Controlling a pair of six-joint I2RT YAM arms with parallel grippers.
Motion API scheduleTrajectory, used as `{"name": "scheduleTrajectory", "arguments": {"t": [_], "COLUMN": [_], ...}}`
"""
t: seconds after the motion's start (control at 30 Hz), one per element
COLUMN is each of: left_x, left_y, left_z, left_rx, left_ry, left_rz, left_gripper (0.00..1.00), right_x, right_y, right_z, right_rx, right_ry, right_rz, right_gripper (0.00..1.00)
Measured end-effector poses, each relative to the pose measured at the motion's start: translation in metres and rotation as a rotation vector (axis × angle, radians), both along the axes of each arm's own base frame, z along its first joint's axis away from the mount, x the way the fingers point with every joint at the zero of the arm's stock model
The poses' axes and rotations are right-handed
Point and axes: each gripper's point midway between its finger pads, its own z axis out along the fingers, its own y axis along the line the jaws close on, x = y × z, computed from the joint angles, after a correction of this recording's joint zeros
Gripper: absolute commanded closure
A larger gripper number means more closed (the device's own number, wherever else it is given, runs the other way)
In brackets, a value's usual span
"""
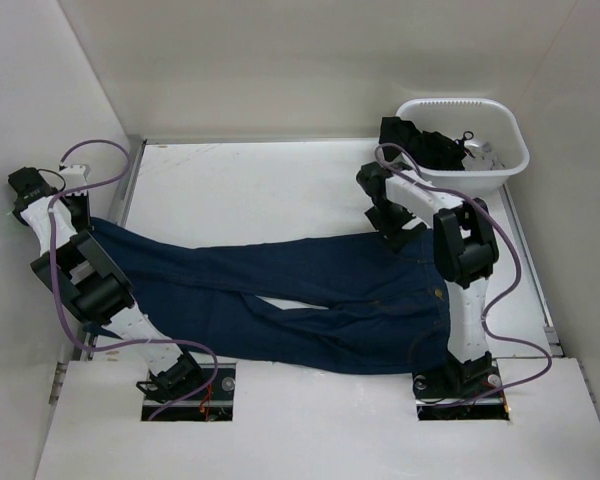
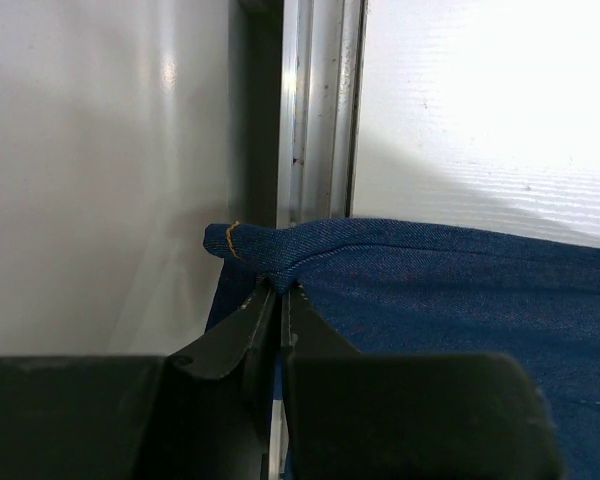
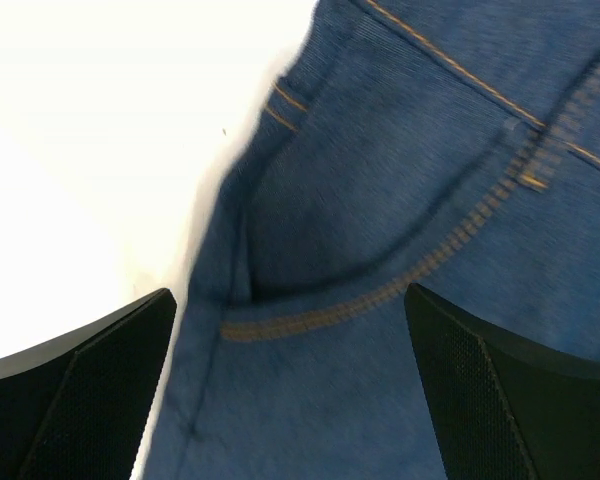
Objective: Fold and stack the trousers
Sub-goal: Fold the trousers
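The dark navy trousers point(image 1: 310, 290) lie flat across the table, with the legs running left and the waist at the right. My left gripper point(image 1: 85, 222) is at the far left edge, shut on the hem of the upper leg. In the left wrist view the gripper point(image 2: 280, 288) pinches a bunched fold of the trousers point(image 2: 460, 290). My right gripper point(image 1: 392, 235) hovers over the waist end. In the right wrist view that gripper point(image 3: 290, 295) stands wide open above the trousers point(image 3: 380, 180), over a pocket seam with orange stitching, and nothing sits between its fingers point(image 3: 100, 390).
A white basket point(image 1: 502, 165) stands at the back right with a black garment point(image 1: 420, 145) in it. The left wall point(image 2: 100, 200) and a metal table rail point(image 2: 315, 120) sit close beside the left gripper. White table surface point(image 1: 260, 190) shows behind the trousers.
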Motion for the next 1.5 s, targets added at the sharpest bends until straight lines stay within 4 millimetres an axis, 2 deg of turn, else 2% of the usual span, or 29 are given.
{"name": "scheduleTrajectory", "arguments": {"t": [0.1, 0.17, 0.2, 0.23, 0.3, 0.33, 0.37, 0.4, 0.57, 0.67, 0.73, 0.87, 0.93, 1.03, 1.17, 1.3, 1.4, 1.5], "left_x": [0.0, 0.0, 0.0, 0.0, 0.0, 0.001, 0.001, 0.001, 0.001, 0.002, 0.006, 0.027, 0.046, 0.084, 0.129, 0.147, 0.135, 0.102], "left_y": [0.0, 0.0, 0.0, 0.0, 0.001, 0.001, 0.001, 0.001, 0.002, 0.001, -0.002, -0.016, -0.029, -0.055, -0.091, -0.105, -0.107, -0.107], "left_z": [0.0, 0.001, 0.001, 0.002, 0.003, 0.004, 0.004, 0.004, 0.005, 0.005, 0.007, 0.014, 0.021, 0.038, 0.071, 0.092, 0.096, 0.095], "left_rx": [-0.001, 0.0, 0.0, -0.001, 0.001, 0.002, 0.002, 0.002, 0.004, -0.004, -0.015, -0.036, -0.031, 0.006, 0.052, 0.082, 0.109, 0.143], "left_ry": [0.0, -0.001, -0.001, -0.001, -0.003, -0.004, -0.005, -0.005, -0.007, -0.014, -0.033, -0.101, -0.148, -0.239, -0.371, -0.457, -0.477, -0.469], "left_rz": [0.001, 0.002, 0.002, 0.002, 0.002, 0.002, 0.002, 0.002, 0.004, 0.001, -0.009, -0.059, -0.106, -0.188, -0.278, -0.324, -0.347, -0.371], "left_gripper": [0.98, 0.98, 0.98, 0.98, 0.98, 0.98, 0.98, 0.98, 0.99, 1.0, 1.0, 1.0, 1.0, 1.0, 1.0, 1.0, 1.0, 1.0], "right_x": [0.002, 0.003, 0.003, 0.002, 0.002, 0.002, 0.003, 0.002, -0.007, -0.014, -0.011, 0.014, 0.031, 0.048, 0.058, 0.062, 0.06, 0.052], "right_y": [0.0, 0.002, 0.003, 0.005, 0.01, 0.012, 0.015, 0.016, 0.014, 0.003, -0.007, -0.033, -0.048, -0.076, -0.109, -0.119, -0.119, -0.123], "right_z": [-0.012, -0.01, -0.01, -0.012, -0.014, -0.015, -0.017, -0.018, -0.016, -0.003, 0.017, 0.076, 0.103, 0.123, 0.124, 0.118, 0.114, 0.114], "right_rx": [-0.011, -0.003, 0.005, 0.013, 0.028, 0.038, 0.047, 0.05, 0.061, 0.038, 0.01, -0.023, -0.03, -0.058, -0.089, -0.109, -0.119, -0.102], "right_ry": [0.025, 0.024, 0.028, 0.034, 0.04, 0.041, 0.038, 0.04, 0.008, -0.025, -0.08, -0.265, -0.369, -0.478, -0.525, -0.533, -0.536, -0.545], "right_rz": [-0.012, -0.011, -0.011, -0.01, -0.008, -0.006, -0.009, -0.009, -0.013, -0.007, 0.014, 0.06, 0.065, 0.039, 0.007, 0.05, 0.111, 0.164], "right_gripper": [0.0, 0.0, 0.05, 0.18, 0.68, 0.86, 0.97, 1.0, 1.0, 1.0, 1.0, 1.0, 1.0, 1.0, 1.0, 1.0, 0.99, 0.98]}}
